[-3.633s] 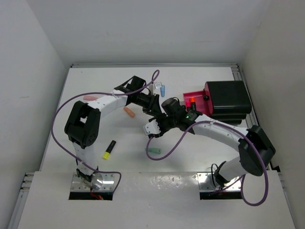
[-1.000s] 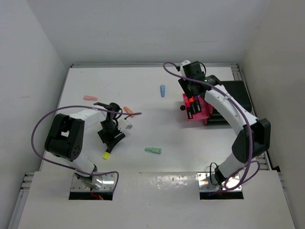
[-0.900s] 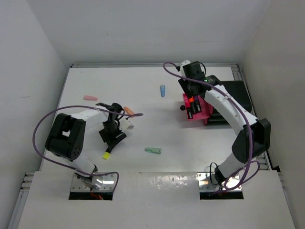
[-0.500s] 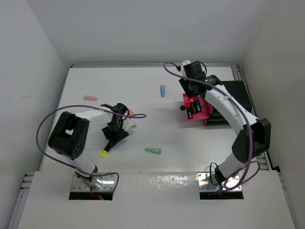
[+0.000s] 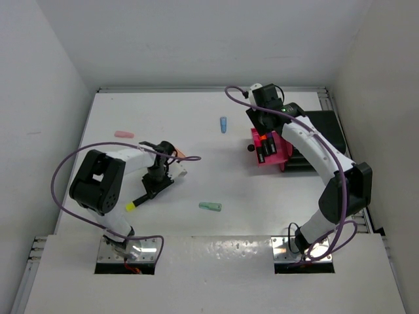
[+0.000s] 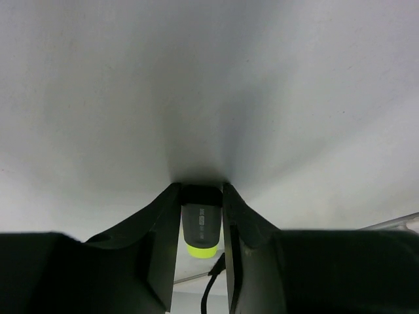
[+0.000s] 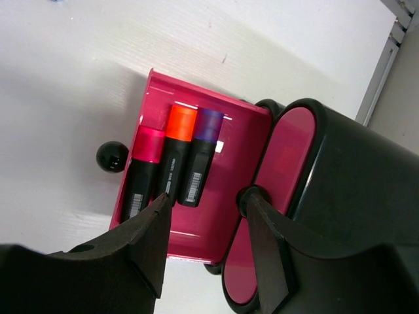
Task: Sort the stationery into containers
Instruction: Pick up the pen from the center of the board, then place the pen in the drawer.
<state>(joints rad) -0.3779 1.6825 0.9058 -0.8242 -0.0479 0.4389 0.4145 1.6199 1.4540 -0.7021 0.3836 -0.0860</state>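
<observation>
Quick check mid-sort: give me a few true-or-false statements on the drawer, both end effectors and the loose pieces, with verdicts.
1. The open magenta drawer holds three highlighters. True.
2. The right end effector grips a highlighter. False: it hangs open and empty over the drawer.
3. The left end effector is closed on the yellow-tipped highlighter. True.
4. The mint piece lies in the drawer. False: it lies on the table, apart from both arms.

Overhead over table (image 5: pixel 262 190); close wrist views, right sharing drawer (image 7: pixel 196 235), left seemingly table-level.
</observation>
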